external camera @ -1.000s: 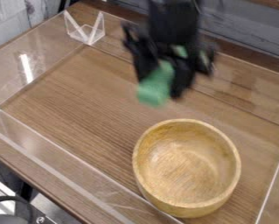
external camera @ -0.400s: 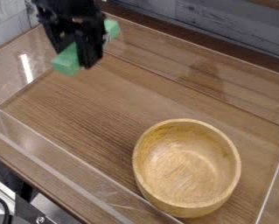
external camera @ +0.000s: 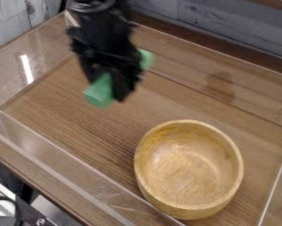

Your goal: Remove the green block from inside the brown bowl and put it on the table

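Note:
My black gripper (external camera: 111, 81) hangs over the left middle of the table (external camera: 190, 88), pointing down, shut on the green block (external camera: 102, 92). The block's lower end sticks out below the fingers, and a second green patch shows at the gripper's right side. It is held a little above the wood. The brown bowl (external camera: 189, 168) sits empty at the front right, well apart from the gripper.
Clear acrylic walls (external camera: 60, 168) edge the tabletop on the left, front and right. A small clear acrylic piece stands at the back left, partly behind the arm.
The gripper, still holding the green block, swung from the table's middle back to the far left corner, then came back right and lower toward the table. The bowl stayed put.

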Motion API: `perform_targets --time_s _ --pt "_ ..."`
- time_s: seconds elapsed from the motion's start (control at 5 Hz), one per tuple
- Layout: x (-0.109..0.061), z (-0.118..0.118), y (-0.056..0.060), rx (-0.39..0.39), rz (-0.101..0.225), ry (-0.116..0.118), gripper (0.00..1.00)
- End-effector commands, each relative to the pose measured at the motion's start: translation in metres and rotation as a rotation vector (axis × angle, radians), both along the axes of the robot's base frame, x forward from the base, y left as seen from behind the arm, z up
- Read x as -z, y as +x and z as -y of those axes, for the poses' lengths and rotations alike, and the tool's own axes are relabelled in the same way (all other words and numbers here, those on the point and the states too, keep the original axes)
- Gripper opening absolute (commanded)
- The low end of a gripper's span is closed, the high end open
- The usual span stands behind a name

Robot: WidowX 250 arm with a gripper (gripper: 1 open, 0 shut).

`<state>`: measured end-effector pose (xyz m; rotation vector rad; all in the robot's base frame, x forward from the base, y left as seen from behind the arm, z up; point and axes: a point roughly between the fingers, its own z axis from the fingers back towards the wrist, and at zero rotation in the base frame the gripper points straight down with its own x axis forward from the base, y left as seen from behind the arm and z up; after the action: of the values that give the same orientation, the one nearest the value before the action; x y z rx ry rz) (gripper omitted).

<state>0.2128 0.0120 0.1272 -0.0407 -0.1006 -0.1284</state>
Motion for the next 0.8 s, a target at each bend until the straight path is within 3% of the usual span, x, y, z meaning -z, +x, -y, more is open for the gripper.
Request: perform_targets --time_s 0.0,0.6 --pt "-0.013 0.019 0.0 0.005 0.06 0.011 0.0" --pt "-0.015 0.03 -0.014 0.023 0.091 -0.001 0.0"
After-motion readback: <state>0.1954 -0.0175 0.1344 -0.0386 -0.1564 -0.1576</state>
